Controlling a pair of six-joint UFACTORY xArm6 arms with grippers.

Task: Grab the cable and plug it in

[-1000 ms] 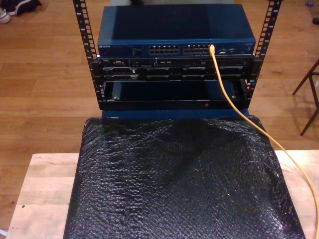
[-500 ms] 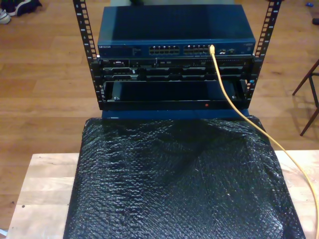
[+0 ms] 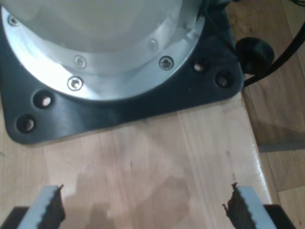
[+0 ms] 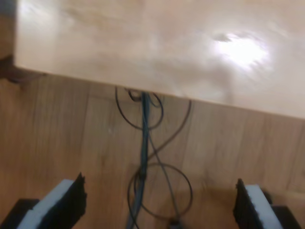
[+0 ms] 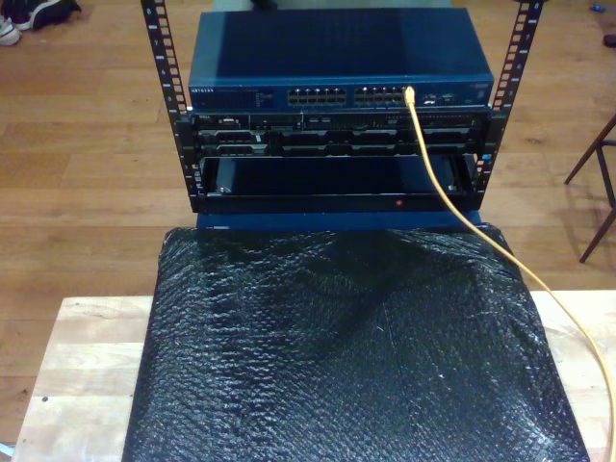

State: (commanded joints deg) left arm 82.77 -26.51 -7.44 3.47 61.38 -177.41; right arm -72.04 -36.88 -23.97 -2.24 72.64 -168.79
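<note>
The cable (image 5: 435, 178) already sits plugged into the blue switch (image 5: 337, 58) in the rack beyond the bench's (image 5: 67, 375) far edge, unmoved lately. My first gripper (image 3: 143, 210) and my second gripper (image 4: 159, 205) hold jaws wide, empty; the task looks finished.

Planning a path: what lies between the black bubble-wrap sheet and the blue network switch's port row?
In the exterior view, dark rack units and an open black bay; the yellow-orange cable crosses them.

Crinkled glossy black plastic sheet (image 5: 356, 356) is covering a pale, smooth wooden worktop (image 5: 87, 356), with a brushed metal flange (image 3: 119, 71) gleaming.
</note>
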